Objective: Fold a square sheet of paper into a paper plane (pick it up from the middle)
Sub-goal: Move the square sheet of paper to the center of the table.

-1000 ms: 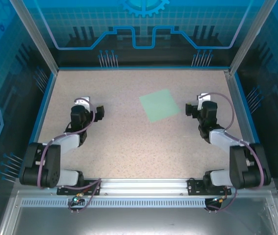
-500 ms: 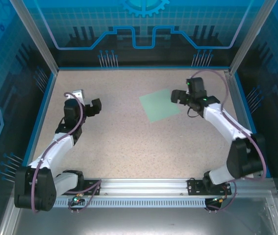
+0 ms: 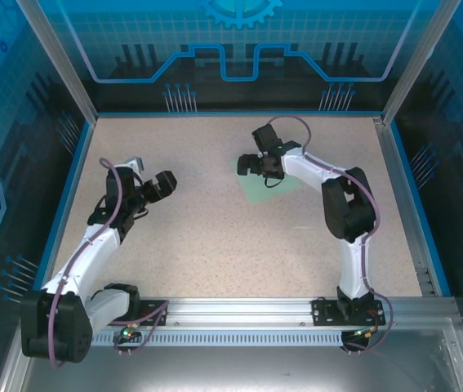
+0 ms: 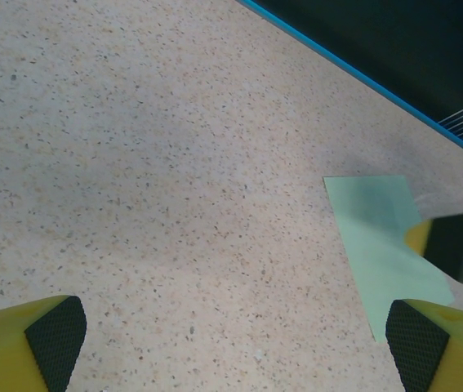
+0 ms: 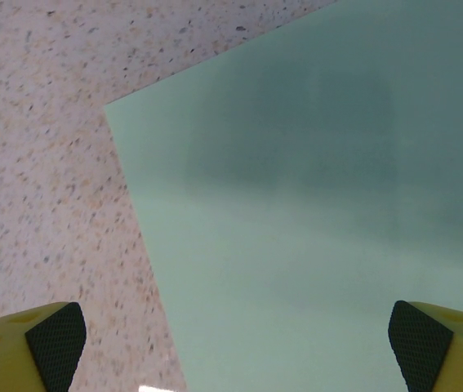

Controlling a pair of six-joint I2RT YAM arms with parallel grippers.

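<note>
Right pincer [image 3: 251, 166] newly over the plain square sheet of paper [image 5: 313, 212], fingers spread; left pincer [image 3: 153, 181] spread too.

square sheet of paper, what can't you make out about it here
Top external: the right tool and its arm cover the far part of the square sheet of paper.
Right wrist: the sheet runs off the top, right and bottom edges of the picture; one corner is in view.
Left wrist: its right side is partly behind the right tool.
Any view: whether the open tool touches the sheet cannot be told.
</note>
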